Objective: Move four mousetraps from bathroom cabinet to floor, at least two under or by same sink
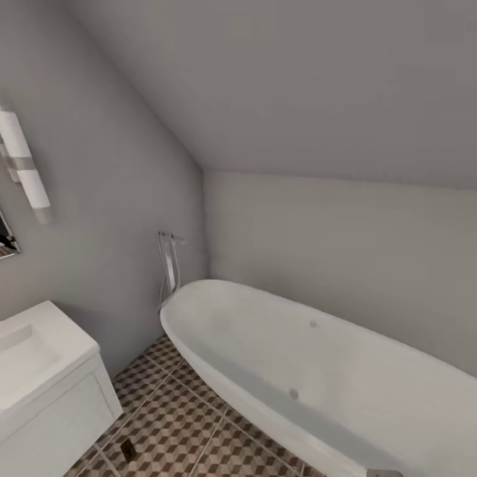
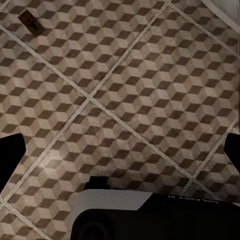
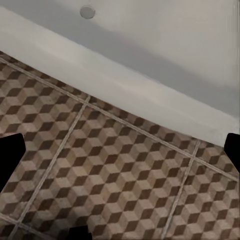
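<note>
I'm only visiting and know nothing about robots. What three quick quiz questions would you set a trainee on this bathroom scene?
1. True or false: the bathtub stands on the cube-patterned floor.
2. Multiple choice: the small flat board on the tiles lies nearest to A) the white sink unit, B) the ceiling, C) the far end of the tub.
3. Fill in: the left end effector is open over the tiles and holds ____.

Key: 1 true; 2 A; 3 nothing.
</note>
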Motion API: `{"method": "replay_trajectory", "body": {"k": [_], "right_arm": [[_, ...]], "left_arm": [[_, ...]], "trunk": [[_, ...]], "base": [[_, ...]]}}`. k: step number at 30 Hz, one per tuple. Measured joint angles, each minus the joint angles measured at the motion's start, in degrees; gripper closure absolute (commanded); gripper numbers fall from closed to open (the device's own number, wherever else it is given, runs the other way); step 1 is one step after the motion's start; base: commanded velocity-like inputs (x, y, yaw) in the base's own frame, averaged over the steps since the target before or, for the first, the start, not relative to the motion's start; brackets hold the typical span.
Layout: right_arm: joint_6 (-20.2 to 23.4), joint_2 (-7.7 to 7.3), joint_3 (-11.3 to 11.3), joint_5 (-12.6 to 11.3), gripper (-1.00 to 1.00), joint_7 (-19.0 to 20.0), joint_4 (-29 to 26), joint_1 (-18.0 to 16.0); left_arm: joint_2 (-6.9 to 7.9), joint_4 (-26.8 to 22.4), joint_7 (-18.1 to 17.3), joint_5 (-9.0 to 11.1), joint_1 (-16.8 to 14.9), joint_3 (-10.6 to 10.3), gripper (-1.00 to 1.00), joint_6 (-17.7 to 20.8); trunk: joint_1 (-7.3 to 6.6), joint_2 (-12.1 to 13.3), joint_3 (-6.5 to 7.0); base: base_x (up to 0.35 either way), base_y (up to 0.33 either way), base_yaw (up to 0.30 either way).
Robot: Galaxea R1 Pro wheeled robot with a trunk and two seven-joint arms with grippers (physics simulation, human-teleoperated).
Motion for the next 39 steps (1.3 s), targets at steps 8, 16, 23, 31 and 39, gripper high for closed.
{"method": "replay_trajectory", "body": {"k": [8,16,23,31,39], "right_arm": [[0.0,0.14,0.01,0.03,-1.0,0.05,-0.01,0.0],[0.0,0.2,0.01,0.03,-1.0,0.05,-0.01,0.0],[0.0,0.2,0.01,0.03,-1.0,0.06,-0.01,0.0],[-0.07,0.2,0.01,0.03,-1.0,0.05,-0.01,0.0],[-0.11,0.19,-0.02,-0.01,-1.0,0.05,-0.06,0.0]], "left_arm": [[0.0,0.0,0.0,0.0,0.0,-0.01,-1.0,-0.01],[-0.07,-0.02,-0.01,0.08,0.0,-0.02,-1.0,-0.12],[-0.57,-0.08,-0.01,0.24,0.0,0.04,-1.0,-0.45],[-0.51,-0.09,0.09,-0.03,0.0,0.01,-1.0,-0.52],[-0.59,-0.27,0.21,-0.05,0.0,-0.15,-1.0,-0.82]], "trunk": [[0.0,0.0,0.0],[0.0,0.0,0.0],[0.0,0.0,0.0],[0.0,0.0,0.0],[0.0,0.0,0.0]], "base": [[0.0,0.0,-0.279],[0.0,0.0,-0.28],[0.0,0.0,-0.28],[0.0,0.0,-0.28],[0.0,0.0,-0.28]]}}
